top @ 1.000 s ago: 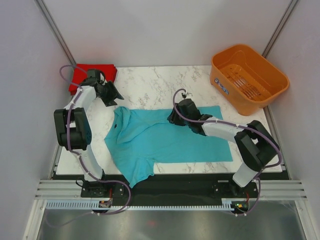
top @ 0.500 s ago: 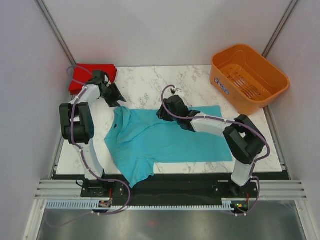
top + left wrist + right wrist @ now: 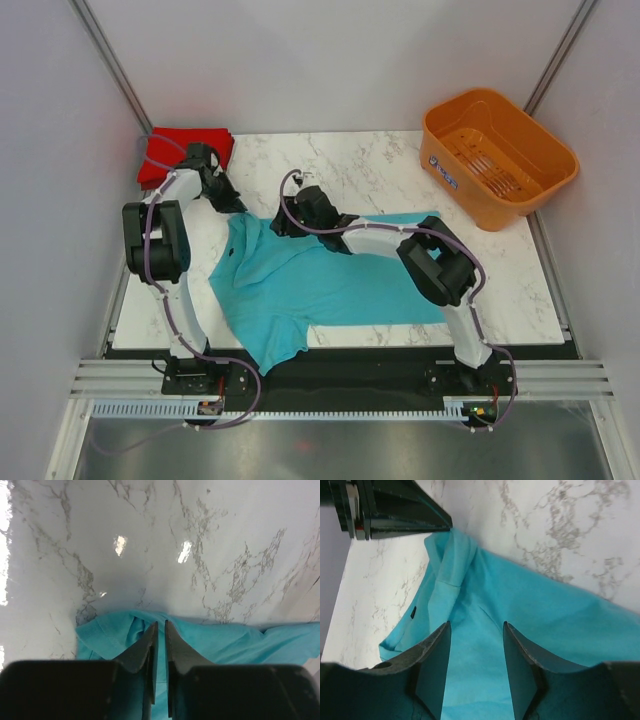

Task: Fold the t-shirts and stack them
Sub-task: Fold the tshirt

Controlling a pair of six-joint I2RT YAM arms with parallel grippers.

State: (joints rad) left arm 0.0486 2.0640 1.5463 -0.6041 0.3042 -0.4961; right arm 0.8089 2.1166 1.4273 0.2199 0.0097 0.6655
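Your teal shirt [image 3: 330, 285] lies flat on the desk [image 3: 330, 160], long axis left to right, collar at the left. At its far-left sleeve the left tool [image 3: 160, 630] is pressed nearly together, just above the fold, and the right tool [image 3: 475, 626] hangs spread over the cloth just right of it, so the coming fold turns on that far edge, with the left arm nearer the corner. Further back sit the red shirt [image 3: 185, 148], upper left, and the basket [image 3: 470, 195], upper right, whose blue label [image 3: 443, 172] is too small to read.
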